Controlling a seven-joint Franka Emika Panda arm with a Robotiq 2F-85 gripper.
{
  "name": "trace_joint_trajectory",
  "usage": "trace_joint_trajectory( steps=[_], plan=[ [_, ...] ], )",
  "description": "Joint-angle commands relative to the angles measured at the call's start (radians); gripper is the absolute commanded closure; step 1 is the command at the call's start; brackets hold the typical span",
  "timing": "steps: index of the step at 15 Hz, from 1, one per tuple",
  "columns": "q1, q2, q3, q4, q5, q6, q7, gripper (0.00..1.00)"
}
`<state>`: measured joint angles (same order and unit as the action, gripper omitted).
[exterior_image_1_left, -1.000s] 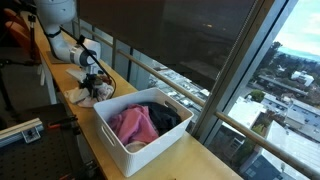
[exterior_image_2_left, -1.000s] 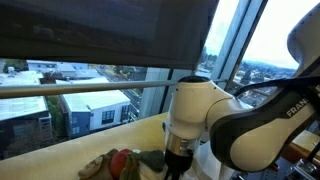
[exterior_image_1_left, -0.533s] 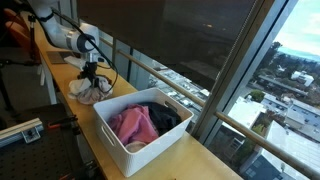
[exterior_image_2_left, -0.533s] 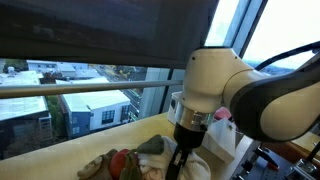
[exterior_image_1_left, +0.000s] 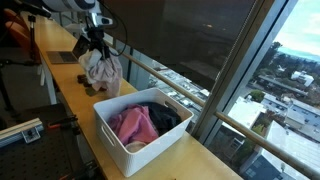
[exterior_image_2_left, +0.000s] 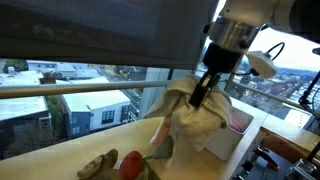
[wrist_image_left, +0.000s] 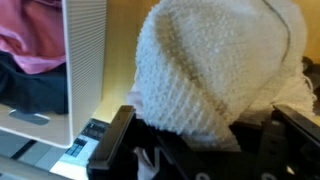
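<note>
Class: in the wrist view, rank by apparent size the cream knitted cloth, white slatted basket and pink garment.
1. Cream knitted cloth, though nearness to the camera inflates it.
2. White slatted basket.
3. Pink garment.

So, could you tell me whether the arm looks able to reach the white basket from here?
Probably yes: the claw, shut on the cream cloth, hangs clear above the counter, and the open-topped white basket stands close by with nothing between them.

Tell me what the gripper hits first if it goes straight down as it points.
Past the knitted cloth it grips, the gripper would likely meet the wooden counter beside the white basket; depth is unclear.
</note>
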<state>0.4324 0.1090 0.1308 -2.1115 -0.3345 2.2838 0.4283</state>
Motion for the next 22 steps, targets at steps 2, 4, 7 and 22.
trace_joint_trajectory(
  steps=[2, 4, 7, 22],
  plan=[
    [-0.114, -0.217, 0.018, -0.011, -0.076, -0.122, -0.004, 1.0],
    [-0.183, -0.277, 0.006, 0.003, -0.081, -0.155, -0.031, 1.0],
    [-0.298, -0.309, -0.031, 0.044, -0.077, -0.174, -0.106, 1.0],
    [-0.448, -0.127, -0.126, 0.144, -0.018, -0.134, -0.201, 0.24]
  ],
)
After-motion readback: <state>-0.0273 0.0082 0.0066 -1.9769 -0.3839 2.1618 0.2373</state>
